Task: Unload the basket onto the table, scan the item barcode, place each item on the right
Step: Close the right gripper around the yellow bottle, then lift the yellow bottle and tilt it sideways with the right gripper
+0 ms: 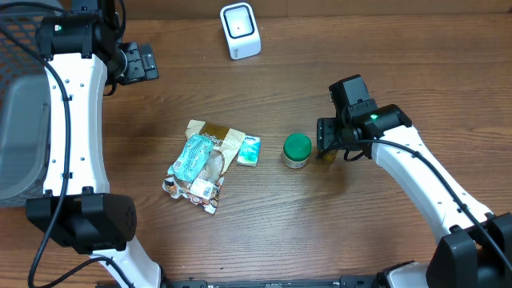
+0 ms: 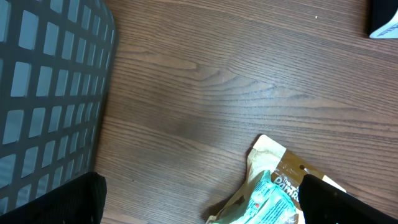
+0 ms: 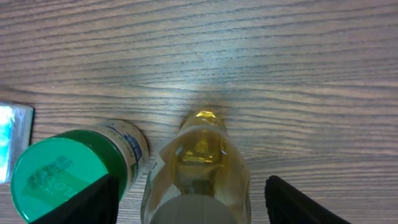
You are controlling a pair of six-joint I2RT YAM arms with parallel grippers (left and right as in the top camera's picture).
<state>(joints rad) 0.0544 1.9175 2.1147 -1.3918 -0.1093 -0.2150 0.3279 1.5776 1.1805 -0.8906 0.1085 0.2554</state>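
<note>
Overhead: you see wood-grain counter [image 1: 320, 232], mesh basket [image 1: 16, 48] at its left. Left gripper [image 1: 146, 62] wide, empty; right gripper [image 3: 193, 200] wide, straddling yellow bottle [image 3: 199, 155].

Table [image 1: 384, 64]: brown wood grain, filling your overhead view.
Top centre: your white barcode scanner [image 1: 240, 30] stands here.
Middle: you have a heap of crumpled snack bags [image 1: 200, 164], with a small teal packet [image 1: 250, 150] just beside its right edge.
Right of centre: you see a green-lidded jar [image 1: 297, 150] standing upright, with a bottle of yellow liquid [image 3: 199, 168] just beside it.
Left edge: a mesh basket [image 1: 16, 48]; you cannot tell whether it rests on the table.
</note>
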